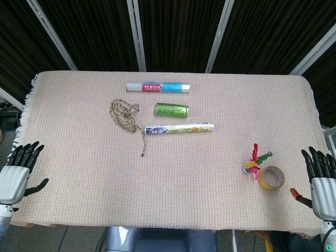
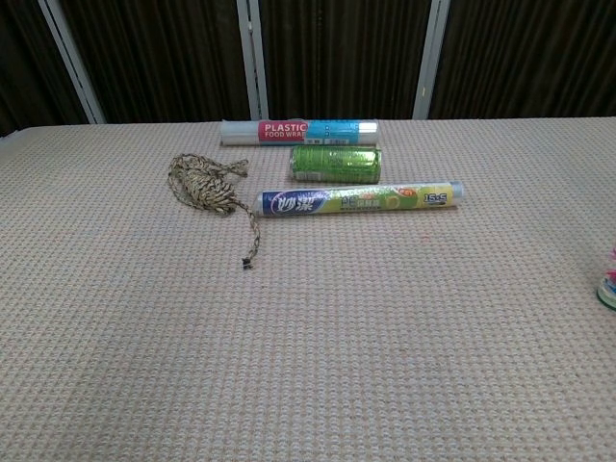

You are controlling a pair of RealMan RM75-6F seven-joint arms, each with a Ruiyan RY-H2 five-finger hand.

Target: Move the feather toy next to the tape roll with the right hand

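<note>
The feather toy (image 1: 253, 160), with red, green and yellow feathers, stands on the cloth at the right, touching the left side of the tan tape roll (image 1: 271, 178). Only a sliver of the feather toy (image 2: 609, 285) shows at the chest view's right edge. My right hand (image 1: 322, 181) hovers off the table's right front corner, fingers spread, holding nothing, well right of the roll. My left hand (image 1: 17, 172) hangs at the left front corner, fingers apart and empty. Neither hand shows in the chest view.
On the beige cloth (image 1: 199, 157) lie a plastic wrap box (image 1: 158, 86), a green can (image 1: 171, 109), a long wrap roll (image 1: 179, 128) and a coil of twine (image 1: 124, 116), all in the far left-centre. Dark curtains stand behind the table.
</note>
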